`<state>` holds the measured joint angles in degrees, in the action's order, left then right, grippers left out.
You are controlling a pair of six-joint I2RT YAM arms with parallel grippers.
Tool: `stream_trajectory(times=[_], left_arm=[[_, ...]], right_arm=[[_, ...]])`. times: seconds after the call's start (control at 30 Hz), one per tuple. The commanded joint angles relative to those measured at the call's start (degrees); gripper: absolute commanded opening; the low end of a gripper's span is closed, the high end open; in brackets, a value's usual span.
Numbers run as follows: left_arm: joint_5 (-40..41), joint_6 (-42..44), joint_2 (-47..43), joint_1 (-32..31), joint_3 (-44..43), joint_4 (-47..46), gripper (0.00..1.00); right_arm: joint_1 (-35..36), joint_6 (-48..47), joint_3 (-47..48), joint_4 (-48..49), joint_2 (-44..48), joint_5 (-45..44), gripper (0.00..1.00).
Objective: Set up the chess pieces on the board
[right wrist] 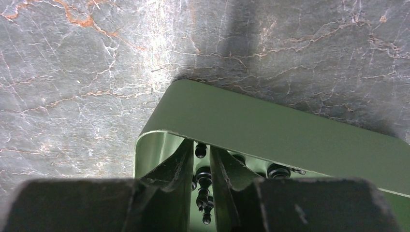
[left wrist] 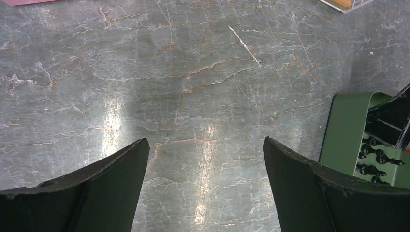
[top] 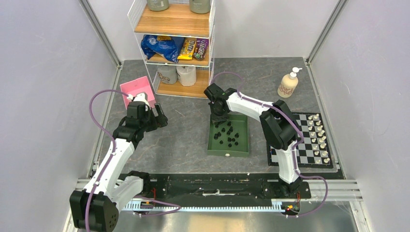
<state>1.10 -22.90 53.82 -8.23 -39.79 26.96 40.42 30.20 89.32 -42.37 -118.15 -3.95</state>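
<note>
The board (top: 303, 155) lies at the right, with white chess pieces (top: 319, 137) in two rows along its right side. Several black chess pieces (top: 227, 135) lie in the green tray (top: 227, 153) at the middle. My right gripper (top: 218, 121) reaches down into the tray's far left corner. In the right wrist view its jaws (right wrist: 202, 145) are nearly together, with a black chess piece (right wrist: 203, 181) between them just inside the tray wall (right wrist: 270, 130). My left gripper (top: 159, 118) hovers over bare table left of the tray, open and empty (left wrist: 205, 145). The tray (left wrist: 345, 130) and black pieces (left wrist: 377, 159) show at its right.
A cream soap pump bottle (top: 288, 84) stands at the back right. A wire shelf unit (top: 176, 43) with snacks and rolls stands at the back middle. A pink open box (top: 138, 89) lies beside it on the left.
</note>
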Motion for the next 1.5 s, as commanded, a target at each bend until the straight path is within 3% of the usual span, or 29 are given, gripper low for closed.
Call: stream_trajectory(times=[0.0,0.23,0.57,0.97,1.13,1.3,1.47], left_arm=[[-0.31,-0.04,-0.89,-0.03,-2.05,-0.68,0.95],[-0.22,-0.04,-0.83,-0.03,-2.09,-0.68,0.95],[-0.31,-0.04,-0.74,-0.03,-2.05,-0.68,0.95],[-0.41,-0.04,-0.59,-0.03,-2.09,-0.68,0.95],[-0.48,-0.09,-0.31,-0.03,-2.12,-0.73,0.95],[-0.93,-0.07,0.4,-0.03,-2.31,-0.68,0.95],[-0.93,-0.21,0.29,-0.03,-2.32,-0.7,0.95]], right_arm=[[0.44,-0.32,1.56,-0.41,-0.64,-0.45,0.25],[0.44,-0.4,1.21,-0.58,-0.78,-0.17,0.23],[0.53,-0.14,1.05,-0.69,1.17,0.08,0.09],[-0.7,2.18,-5.65,-4.17,19.15,-6.23,0.09],[-7.76,4.8,-16.66,-7.01,33.01,-8.75,0.1],[-20.7,4.51,-28.15,-9.53,46.71,-9.53,0.11],[-32.04,2.05,-35.71,-10.12,50.12,-8.03,0.11]])
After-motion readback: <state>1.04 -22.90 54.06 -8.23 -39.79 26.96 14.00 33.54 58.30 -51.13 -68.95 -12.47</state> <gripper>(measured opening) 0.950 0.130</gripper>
